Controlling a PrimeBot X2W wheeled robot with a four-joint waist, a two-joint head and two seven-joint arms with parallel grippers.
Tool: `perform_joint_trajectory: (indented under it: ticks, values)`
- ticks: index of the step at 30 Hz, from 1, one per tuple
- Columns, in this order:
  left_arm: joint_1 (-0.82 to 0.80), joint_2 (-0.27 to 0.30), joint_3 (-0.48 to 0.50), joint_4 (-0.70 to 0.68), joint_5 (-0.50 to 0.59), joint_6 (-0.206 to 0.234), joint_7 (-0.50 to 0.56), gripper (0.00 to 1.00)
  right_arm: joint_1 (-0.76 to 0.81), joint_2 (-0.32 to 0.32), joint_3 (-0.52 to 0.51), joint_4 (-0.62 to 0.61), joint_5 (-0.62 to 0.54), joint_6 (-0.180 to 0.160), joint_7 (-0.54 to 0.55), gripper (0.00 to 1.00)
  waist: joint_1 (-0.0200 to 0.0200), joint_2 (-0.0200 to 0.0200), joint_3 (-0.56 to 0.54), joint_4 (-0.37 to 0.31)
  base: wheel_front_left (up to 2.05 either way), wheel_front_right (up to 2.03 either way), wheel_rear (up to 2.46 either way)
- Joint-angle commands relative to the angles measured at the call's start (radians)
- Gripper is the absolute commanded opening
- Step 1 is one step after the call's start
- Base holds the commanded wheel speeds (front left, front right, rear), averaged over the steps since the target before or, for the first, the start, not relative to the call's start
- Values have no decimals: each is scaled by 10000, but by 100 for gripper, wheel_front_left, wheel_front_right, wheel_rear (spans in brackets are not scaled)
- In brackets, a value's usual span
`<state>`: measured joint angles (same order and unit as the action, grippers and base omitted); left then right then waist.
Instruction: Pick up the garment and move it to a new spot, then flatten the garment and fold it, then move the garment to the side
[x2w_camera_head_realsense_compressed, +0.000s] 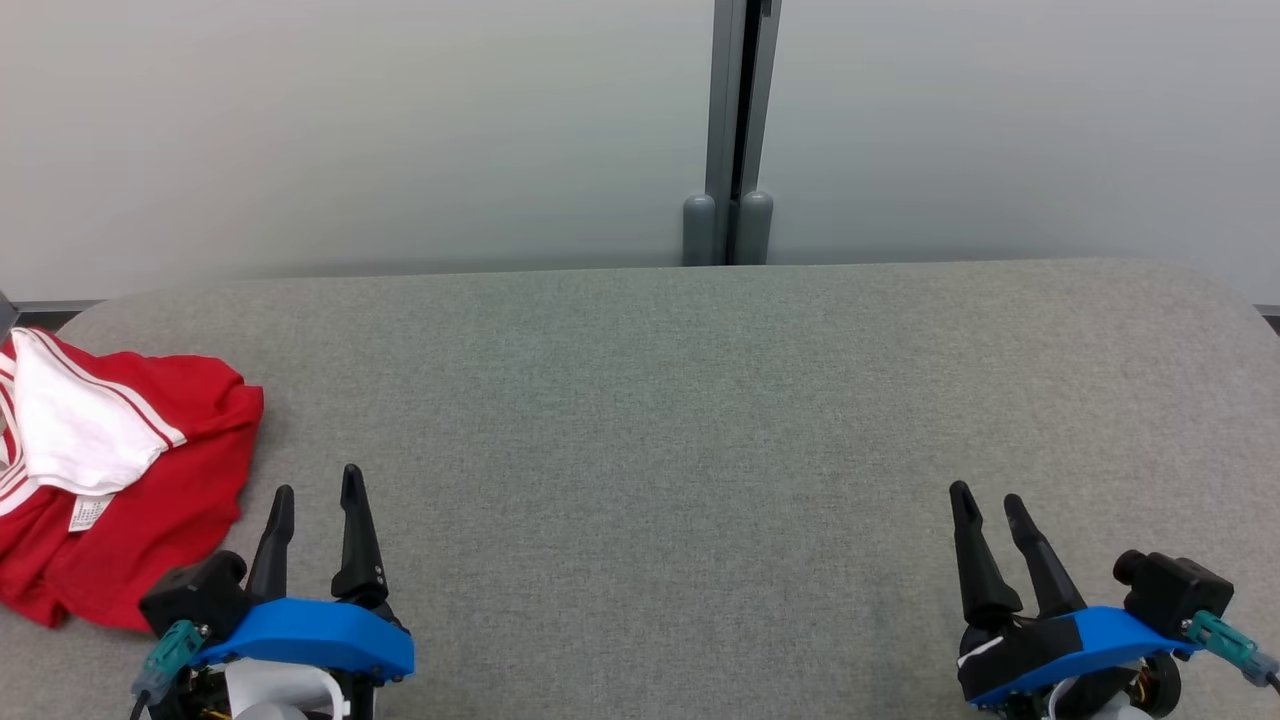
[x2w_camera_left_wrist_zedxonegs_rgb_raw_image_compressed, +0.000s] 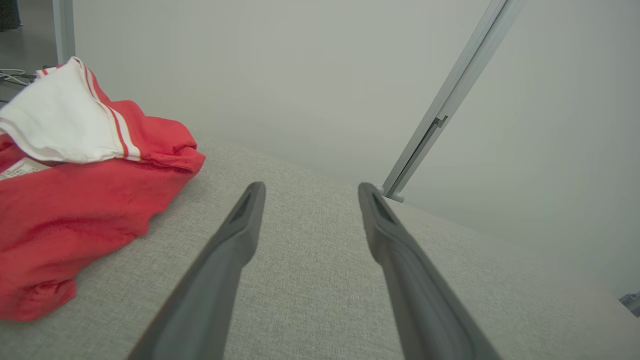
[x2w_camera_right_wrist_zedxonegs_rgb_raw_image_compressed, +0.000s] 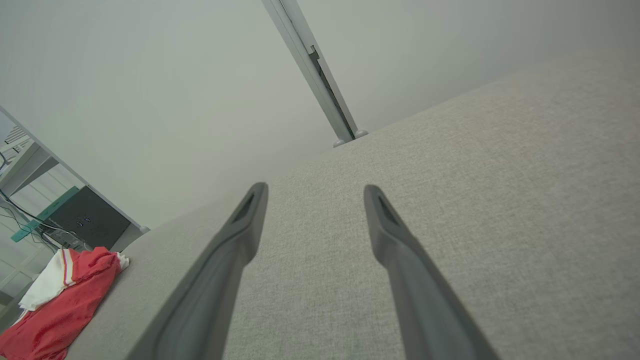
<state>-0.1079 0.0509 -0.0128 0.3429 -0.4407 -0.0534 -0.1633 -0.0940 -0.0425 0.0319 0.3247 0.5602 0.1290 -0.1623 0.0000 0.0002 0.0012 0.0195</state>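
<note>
Garment (x2w_camera_head_realsense_compressed: 130, 480) bunched at worktop (x2w_camera_head_realsense_compressed: 640, 400) edge; left hand (x2w_camera_head_realsense_compressed: 318, 480) beside it, right hand (x2w_camera_head_realsense_compressed: 987, 493) well apart (both spread). Risk: a shallow pinch could drop it.

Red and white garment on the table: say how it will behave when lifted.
The crumpled red and white cloth garment lies in soft folds, so it will likely hang limp. It looks thin, probably light. The grey woven table top may drag on it if pushed.
</note>
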Motion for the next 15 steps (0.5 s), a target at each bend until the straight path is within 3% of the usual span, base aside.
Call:
perform_joint_trajectory:
  ticks: [1,15]
  values:
    - [-254,49,-23,-25,334,37,-119,100,-178,-85,42,-5,-351,19,-130,100,0,-2,-4,13,0,0,0]
    - [-262,54,-61,208,1571,151,-443,100,-172,-98,134,130,-1789,23,-447,100,0,-2,-46,48,0,0,0]
